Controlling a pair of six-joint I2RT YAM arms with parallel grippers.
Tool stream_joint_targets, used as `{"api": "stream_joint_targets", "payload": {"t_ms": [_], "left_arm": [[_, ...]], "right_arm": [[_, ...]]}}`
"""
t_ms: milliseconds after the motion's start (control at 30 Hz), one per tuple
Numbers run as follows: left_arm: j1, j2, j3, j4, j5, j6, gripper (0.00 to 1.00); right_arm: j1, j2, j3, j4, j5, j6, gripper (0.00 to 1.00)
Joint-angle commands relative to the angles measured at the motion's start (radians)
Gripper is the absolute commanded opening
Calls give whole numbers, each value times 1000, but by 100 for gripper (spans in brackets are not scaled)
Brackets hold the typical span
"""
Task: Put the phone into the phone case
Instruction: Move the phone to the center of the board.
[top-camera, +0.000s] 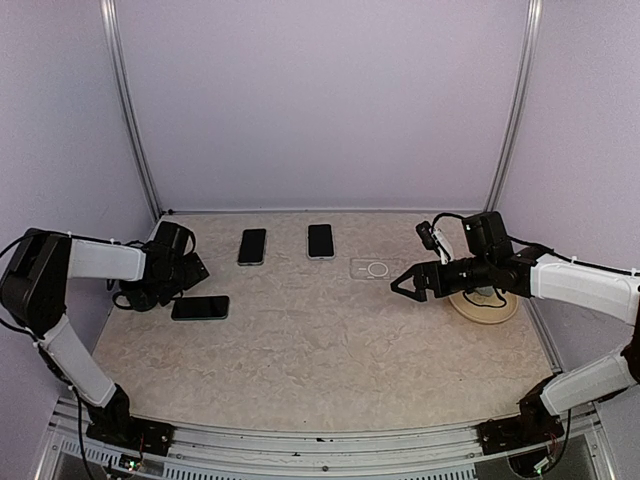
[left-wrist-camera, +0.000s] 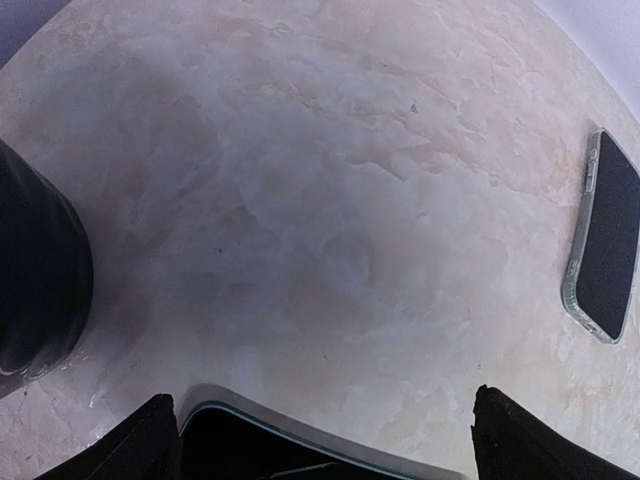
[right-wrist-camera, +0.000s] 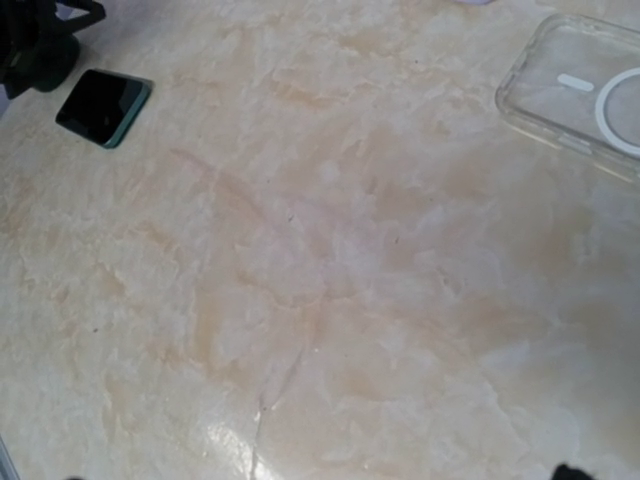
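Observation:
A dark phone with a teal edge (top-camera: 200, 308) lies flat at the left of the table. My left gripper (top-camera: 190, 274) hangs just behind it, open. In the left wrist view the phone's edge (left-wrist-camera: 300, 450) lies between my spread fingers (left-wrist-camera: 150, 445); I see no grip on it. The clear phone case (top-camera: 375, 268) with a white ring lies empty right of centre. It also shows in the right wrist view (right-wrist-camera: 585, 85). My right gripper (top-camera: 408, 285) is open and empty, just in front of and to the right of the case.
Two more dark phones (top-camera: 252, 246) (top-camera: 320, 241) lie near the back wall; the left wrist view shows one in a clear case (left-wrist-camera: 605, 240). A round tan pad (top-camera: 487, 305) sits under my right arm. A black mug stands left of my left gripper.

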Motion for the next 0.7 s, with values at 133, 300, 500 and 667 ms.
{"api": "stream_joint_targets", "payload": {"t_ms": [133, 300, 500, 667], "left_arm": [[-8, 76, -14, 1, -13, 1, 99], [-9, 89, -28, 16, -7, -3, 99], [-30, 95, -54, 34, 15, -14, 99], [-78, 85, -83, 53, 51, -44, 99]], "right_arm": [[-10, -4, -11, 15, -8, 7, 100], [-10, -2, -11, 15, -7, 5, 100], [-10, 4, -13, 23, -10, 8, 100], [-10, 6, -11, 27, -12, 9, 100]]}}
